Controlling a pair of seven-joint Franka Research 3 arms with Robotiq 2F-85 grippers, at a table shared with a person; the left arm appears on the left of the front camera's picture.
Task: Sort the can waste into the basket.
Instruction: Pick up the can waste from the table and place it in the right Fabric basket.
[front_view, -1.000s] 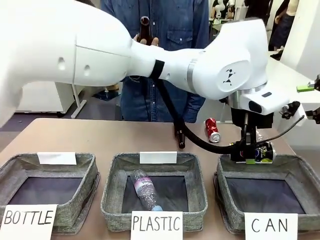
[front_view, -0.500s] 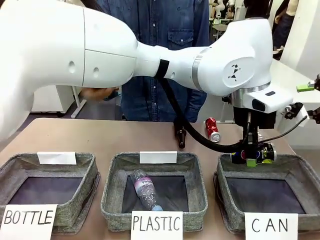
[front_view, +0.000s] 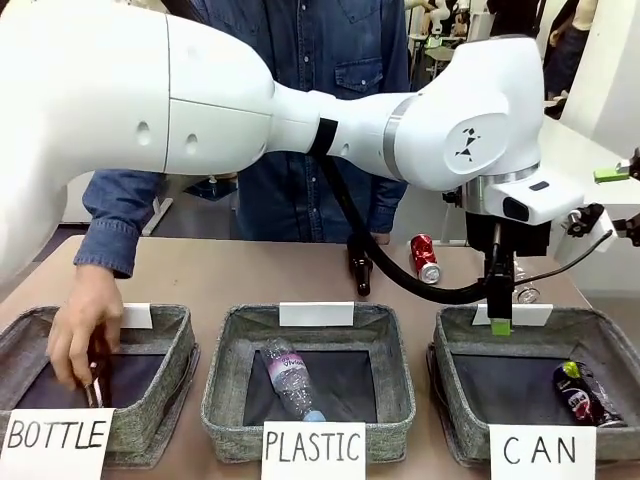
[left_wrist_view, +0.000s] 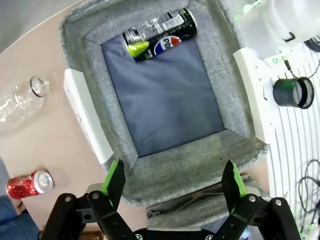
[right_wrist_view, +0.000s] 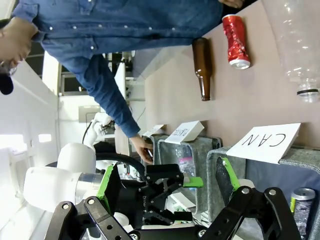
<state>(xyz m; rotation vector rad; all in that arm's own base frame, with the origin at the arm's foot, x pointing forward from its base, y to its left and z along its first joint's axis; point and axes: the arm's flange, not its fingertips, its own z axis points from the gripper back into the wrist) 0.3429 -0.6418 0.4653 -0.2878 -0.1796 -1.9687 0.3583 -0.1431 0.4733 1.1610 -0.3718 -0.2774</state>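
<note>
From the front, a tan table stands in a bright room. The left gripper hangs empty over the basket's far rim, and inside the dark can lies flat, its yellow-green end far-left and its axis slanting near-right. In the left wrist view, the left gripper is spread wide, gripping nothing, and the dark can lies along the basket's top wall. In the right wrist view, the right gripper gapes empty, and the red can lies on the table, parallel beside a bottle.
</note>
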